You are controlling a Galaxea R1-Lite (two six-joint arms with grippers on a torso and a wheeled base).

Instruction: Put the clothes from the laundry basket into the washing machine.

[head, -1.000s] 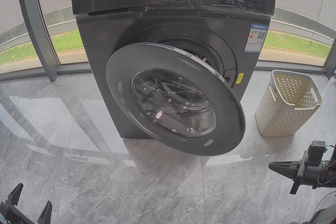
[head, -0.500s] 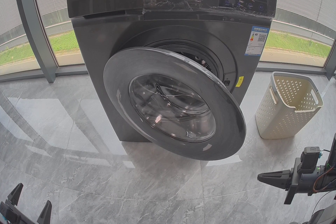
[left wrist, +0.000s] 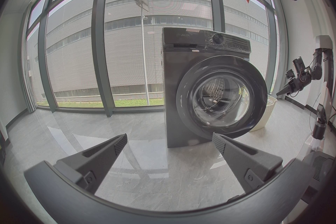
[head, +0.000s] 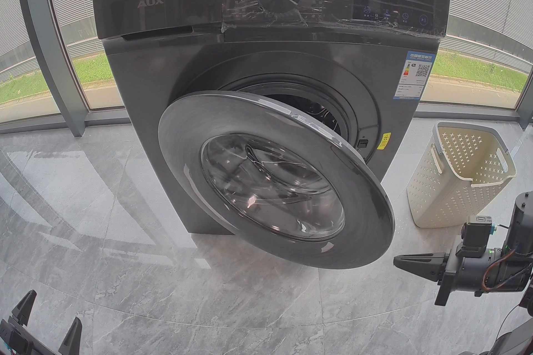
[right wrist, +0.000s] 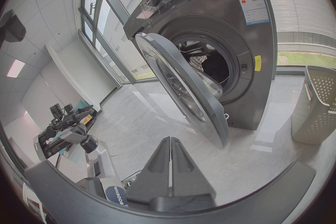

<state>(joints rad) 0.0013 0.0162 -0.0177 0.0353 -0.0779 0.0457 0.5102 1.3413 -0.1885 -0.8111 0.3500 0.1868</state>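
Shifted since 1 s back: head camera has drawn nearer the washing machine (head: 266, 67); right pincer (head: 413, 264), pressed together, has advanced toward the lower rim of the door (head: 361, 217) and is near it but apart. Left pincer (head: 51, 313): spread, low, well apart from everything. Laundry basket (head: 444, 195): on the floor beside the machine, no clothes visible inside. Clothes (right wrist: 197, 60): fabric already in the drum. Hazards: 1, half-swung door partly blocks the opening, so a sideways sweep could strike it; 2, light basket could tip if clipped; 3, fabric near the lip could catch in the seal.
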